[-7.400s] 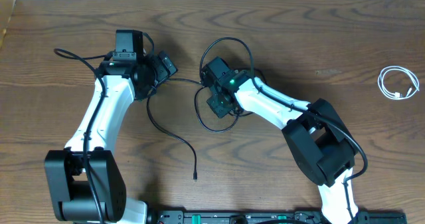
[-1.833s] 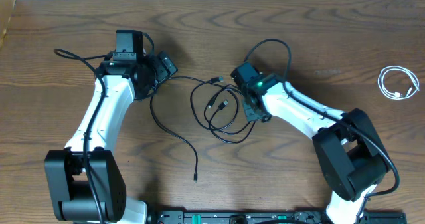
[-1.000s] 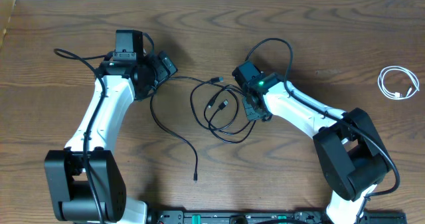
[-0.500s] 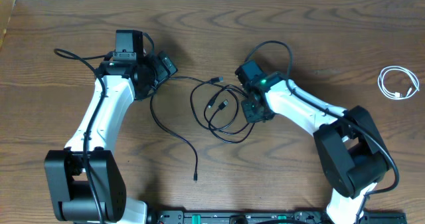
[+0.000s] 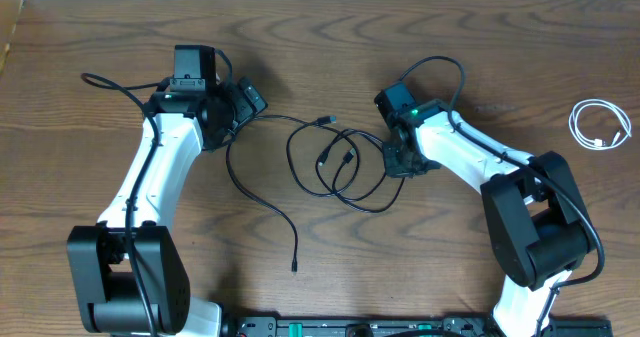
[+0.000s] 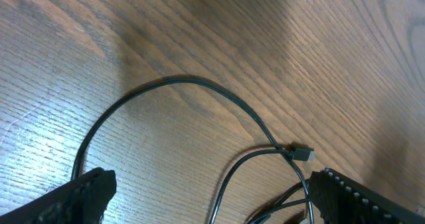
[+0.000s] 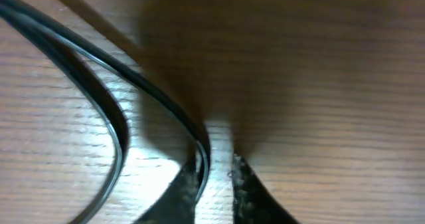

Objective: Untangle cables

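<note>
Two dark fingers (image 7: 249,191) of the right gripper (image 7: 216,184) stand narrow, almost together. They are slightly open around one strand of the black cables (image 7: 159,98), which runs down between them and lies against the finger on the left of the wrist view. A thin strip of the wooden table (image 7: 319,64) shows in the slim gap beside it. Just ahead of those tips a second black strand peels off from the first and curves away to the side. From overhead, the right gripper (image 5: 398,167) sits at the edge of the tangle. The black cables (image 5: 333,174) lie in overlapping loops just beside it, on the side toward the other arm, with two small plugs (image 5: 323,162) close together inside the loops. Farther that way, the left gripper (image 5: 250,102) is spread wide and holds nothing. In its wrist view the left gripper (image 6: 212,181) has its fingers (image 6: 86,194) at the two lower corners. Ahead of them a black strand arches over the wood to a silver-tipped plug (image 6: 302,153), where another strand meets it. From just beside the left gripper a long black cable trails back toward the arm bases and ends in an end plug (image 5: 295,265) lying free. The white cable (image 5: 600,125) lies coiled on its own, well apart from the right gripper on its outer side, touching none of the black ones.
</note>
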Available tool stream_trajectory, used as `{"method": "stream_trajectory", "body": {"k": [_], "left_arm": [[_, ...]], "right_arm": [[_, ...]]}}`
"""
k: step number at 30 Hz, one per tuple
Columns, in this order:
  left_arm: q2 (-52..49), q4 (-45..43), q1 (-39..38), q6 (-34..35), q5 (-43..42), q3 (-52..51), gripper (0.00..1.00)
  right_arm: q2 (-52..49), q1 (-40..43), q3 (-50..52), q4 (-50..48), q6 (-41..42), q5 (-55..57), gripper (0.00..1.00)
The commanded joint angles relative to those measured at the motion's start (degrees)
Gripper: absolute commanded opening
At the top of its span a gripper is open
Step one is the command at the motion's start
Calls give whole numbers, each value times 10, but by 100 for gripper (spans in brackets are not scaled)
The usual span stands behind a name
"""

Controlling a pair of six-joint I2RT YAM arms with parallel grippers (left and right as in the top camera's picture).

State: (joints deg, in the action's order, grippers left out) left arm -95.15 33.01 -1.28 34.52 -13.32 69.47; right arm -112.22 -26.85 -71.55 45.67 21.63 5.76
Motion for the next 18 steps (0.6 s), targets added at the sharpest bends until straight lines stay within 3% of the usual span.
{"method": "stream_trajectory", "body": {"k": [1,6,14,18], "left_arm": [[-3,2,2,-3,8,-8,98],[-3,2,2,-3,8,-8,98],[-3,2,2,-3,8,-8,98],[-3,2,2,-3,8,-8,98]], "right_arm": [[-9,4,2,0,7,33,21],[-14,2,2,-5,7,32,23],[-37,23,2,-10,-7,-4,1],[-37,41,2,-8,-7,-14,1]]}}
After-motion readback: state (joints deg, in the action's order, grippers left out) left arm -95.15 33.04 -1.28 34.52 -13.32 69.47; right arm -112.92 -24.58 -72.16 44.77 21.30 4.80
